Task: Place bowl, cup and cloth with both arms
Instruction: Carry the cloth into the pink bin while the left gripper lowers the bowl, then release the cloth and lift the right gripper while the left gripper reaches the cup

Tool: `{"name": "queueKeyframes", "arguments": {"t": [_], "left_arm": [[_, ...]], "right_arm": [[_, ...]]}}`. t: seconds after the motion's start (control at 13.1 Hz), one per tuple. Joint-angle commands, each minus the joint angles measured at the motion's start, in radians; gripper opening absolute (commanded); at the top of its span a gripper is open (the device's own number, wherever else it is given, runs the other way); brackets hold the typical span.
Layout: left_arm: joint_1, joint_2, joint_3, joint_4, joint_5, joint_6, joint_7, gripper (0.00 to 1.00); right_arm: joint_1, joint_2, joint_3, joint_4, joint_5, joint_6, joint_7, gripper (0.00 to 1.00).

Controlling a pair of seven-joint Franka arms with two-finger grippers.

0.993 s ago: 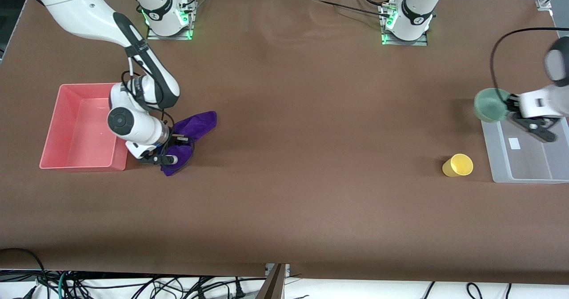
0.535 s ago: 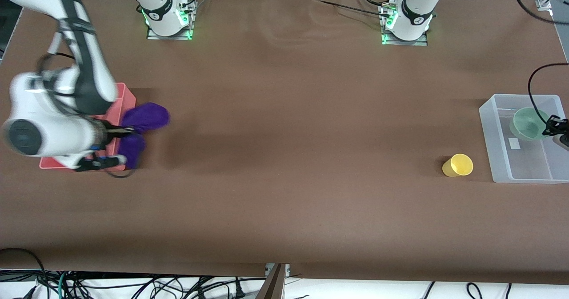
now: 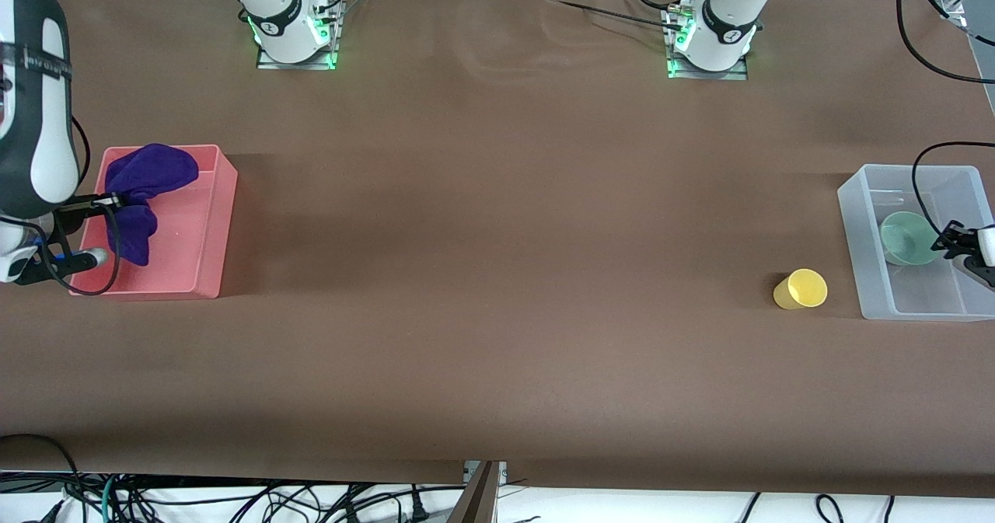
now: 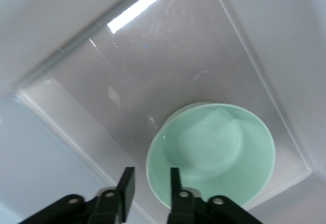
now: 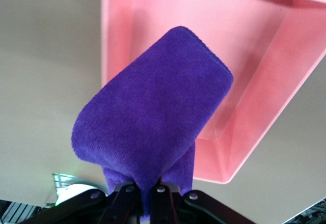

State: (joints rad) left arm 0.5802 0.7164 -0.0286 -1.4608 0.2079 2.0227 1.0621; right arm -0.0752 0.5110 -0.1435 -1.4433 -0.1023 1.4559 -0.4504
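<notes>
Right hand (image 3: 105, 204) clenched on the purple cloth (image 3: 144, 193), hanging it over the pink bin (image 3: 210, 228) at the right arm's end of the desk (image 3: 497, 274); half a second ago that cloth was only at the bin's rim, now it hangs over the inside. Left hand (image 4: 147, 186) lets go of the rim of the green bowl (image 4: 216, 152), its two fingers opening, low inside the clear bin (image 3: 863, 235) at the left arm's end; the bowl sits nearer the front camera in the bin than a moment ago. Count: one cloth, one bowl, one yellow cup (image 3: 801, 288), two bins. The cup stands upright on the desk just beside the clear bin's near corner, unmoved. Wide open brown desk between the two bins.
</notes>
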Motion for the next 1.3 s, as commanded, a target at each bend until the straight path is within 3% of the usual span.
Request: {"name": "queueKeyframes", "arguments": {"t": [0.0,0.23,0.31,0.38,0.46,0.76,0.99,1.07,1.15,1.22], "left_arm": [[-0.008,-0.052,-0.039,0.058,-0.089,-0.120,0.010,1.00],[-0.074,-0.052,-0.091,0.203,-0.131,-0.333,-0.051,1.00],[-0.121,-0.052,-0.091,0.223,-0.124,-0.373,-0.141,1.00],[-0.158,-0.055,-0.093,0.224,-0.122,-0.386,-0.236,1.00],[-0.190,-0.058,-0.091,0.221,-0.120,-0.386,-0.328,1.00],[-0.299,-0.022,-0.088,0.189,-0.122,-0.323,-0.588,1.00],[-0.301,0.011,-0.082,0.107,-0.107,-0.072,-0.597,1.00],[-0.299,0.011,-0.083,0.068,-0.105,-0.034,-0.593,0.97],[-0.299,0.011,-0.083,0.036,-0.099,-0.029,-0.591,0.86],[-0.296,0.005,-0.085,-0.001,-0.099,-0.032,-0.590,0.83]], "right_arm": [[0.003,0.000,-0.019,-0.083,-0.025,0.081,-0.040,0.00],[-0.006,0.003,-0.027,-0.150,-0.025,0.144,-0.050,0.00],[-0.008,0.004,-0.027,-0.169,-0.025,0.174,-0.050,0.07],[-0.011,0.011,-0.028,-0.173,-0.025,0.191,-0.048,0.67],[-0.012,0.011,-0.030,-0.167,-0.022,0.192,-0.048,1.00],[-0.012,-0.058,-0.022,-0.080,0.039,0.122,-0.039,1.00],[-0.005,-0.146,-0.005,0.029,0.116,-0.105,-0.034,1.00],[-0.005,-0.173,0.036,0.034,0.113,-0.161,-0.031,1.00],[-0.005,-0.198,0.053,0.046,0.116,-0.192,-0.024,1.00],[-0.005,-0.219,0.059,0.075,0.125,-0.216,0.042,1.00]]}}
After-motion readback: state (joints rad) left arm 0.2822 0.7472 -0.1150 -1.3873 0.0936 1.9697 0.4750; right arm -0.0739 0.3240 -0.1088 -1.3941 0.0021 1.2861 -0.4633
